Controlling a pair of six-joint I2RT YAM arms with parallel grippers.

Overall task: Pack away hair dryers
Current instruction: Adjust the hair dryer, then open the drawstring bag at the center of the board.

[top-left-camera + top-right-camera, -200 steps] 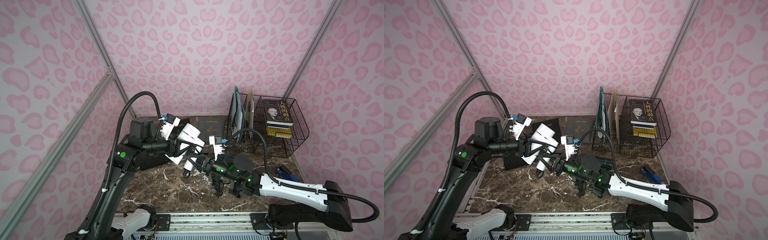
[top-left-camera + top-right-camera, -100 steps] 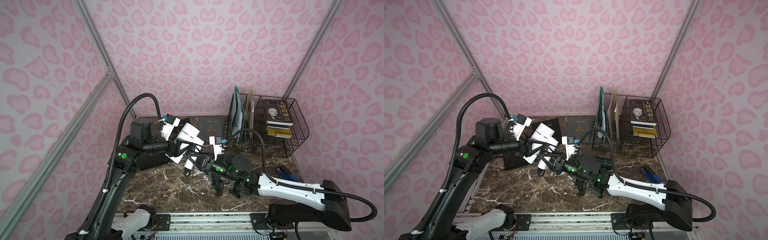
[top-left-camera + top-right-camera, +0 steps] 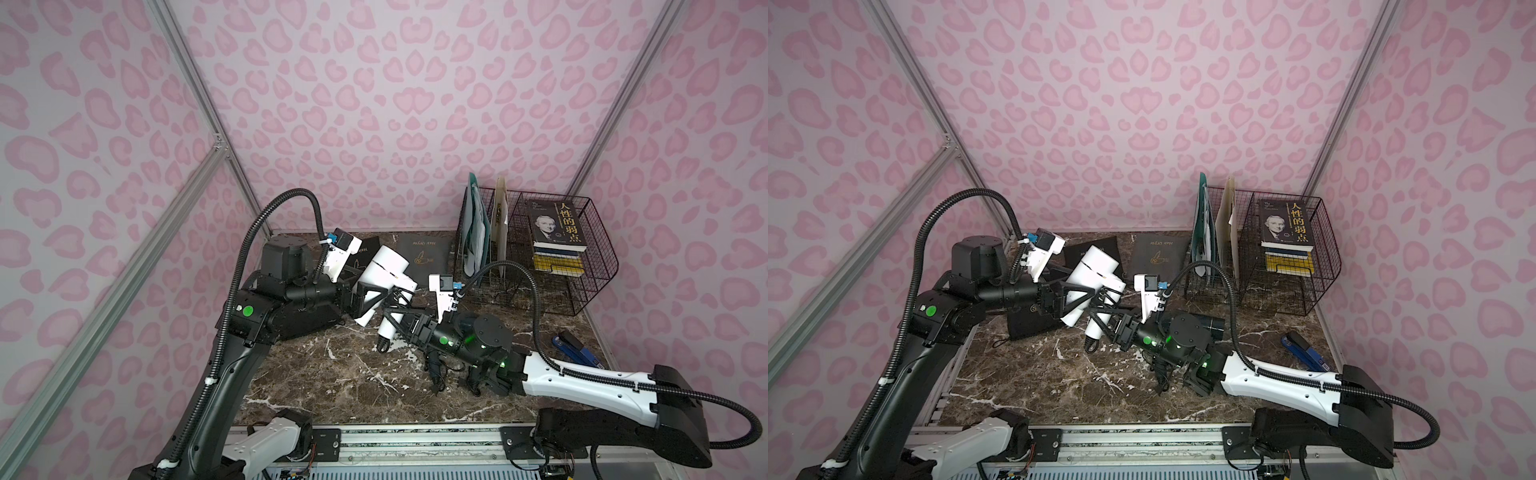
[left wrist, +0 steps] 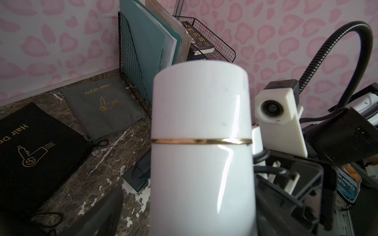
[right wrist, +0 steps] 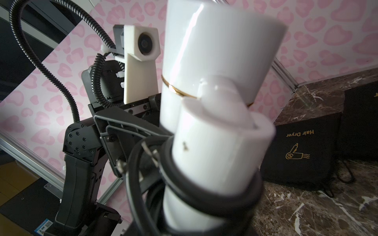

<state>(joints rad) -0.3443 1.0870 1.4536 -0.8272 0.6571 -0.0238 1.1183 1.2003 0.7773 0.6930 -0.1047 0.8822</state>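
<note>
Gripping the white hair dryer (image 3: pixel 388 266) by its handle, my right gripper (image 3: pixel 395 318) holds it above the table (image 3: pixel 332 374), between both arms. My left gripper (image 3: pixel 368 296) stands spread either side of the barrel — a gap shows in the left wrist view. I judge this the hand-over step; next I must carry it to the grey pouch (image 3: pixel 424 255) — my left should lift its mouth.

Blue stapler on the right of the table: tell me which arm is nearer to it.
Right. The right arm runs its white forearm close alongside the blue stapler; the left arm stands across the table, beyond the white hair dryer.
</note>
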